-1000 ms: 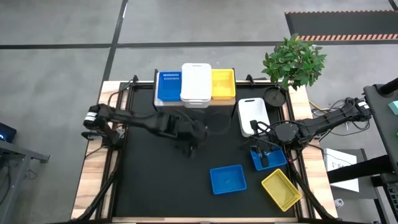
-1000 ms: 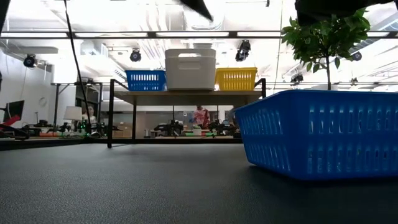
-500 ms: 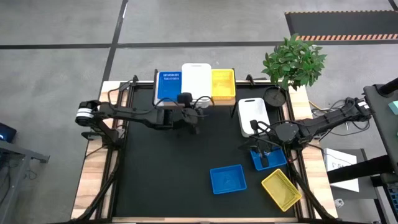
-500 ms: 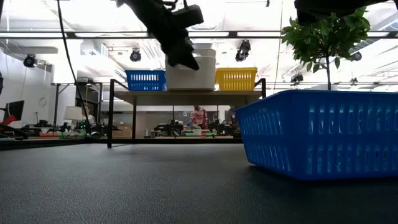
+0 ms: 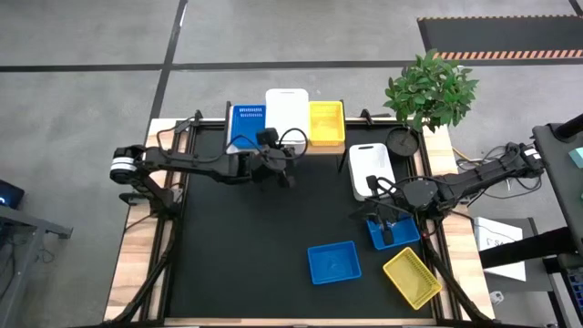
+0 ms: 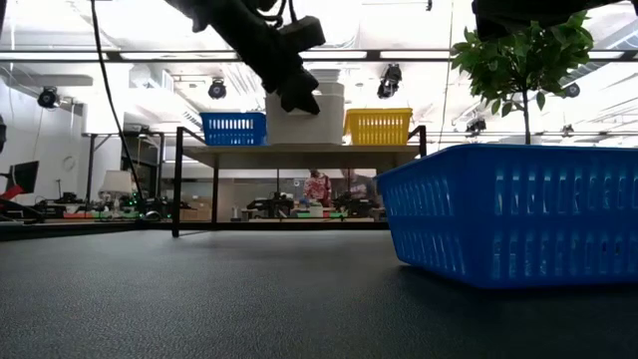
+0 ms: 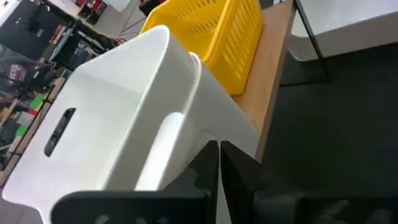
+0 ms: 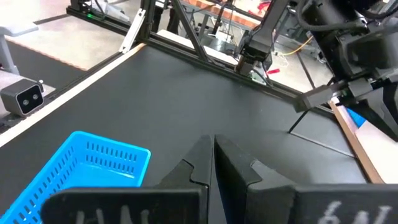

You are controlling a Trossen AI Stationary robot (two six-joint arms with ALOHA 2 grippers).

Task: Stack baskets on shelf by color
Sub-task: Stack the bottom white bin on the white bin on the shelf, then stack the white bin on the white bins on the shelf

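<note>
On the shelf (image 6: 299, 155) stand a blue basket (image 5: 246, 128), a white basket (image 5: 287, 114) with a second rim nested in it, and a yellow basket (image 5: 327, 123). My left gripper (image 5: 281, 171) is shut at the white basket's near end (image 6: 299, 100). My right gripper (image 5: 387, 223) is shut over a small blue basket (image 5: 396, 234) at the table's right. Its wrist view shows nothing between the fingers (image 8: 213, 149). Whether it touches that basket, I cannot tell. My left gripper presses its shut fingertips (image 7: 219, 155) against the white basket's near end wall (image 7: 208, 121), close to the corner beside the yellow basket (image 7: 217, 28). The fingers come from the table's near side, slanting down toward the far edge. The basket stands level on the shelf's wooden top (image 7: 273, 93).
Another white basket (image 5: 372, 169) lies on the table right of the shelf. A blue basket (image 5: 333, 262) and a yellow basket (image 5: 412, 278) lie near the front right. A potted plant (image 5: 430, 91) and a round black object (image 5: 402, 141) stand at the far right corner.
My left gripper has gone toward the table's far edge, up to the shelf, and met the white basket's near end. The white basket has slid along the shelf top toward the far edge.
</note>
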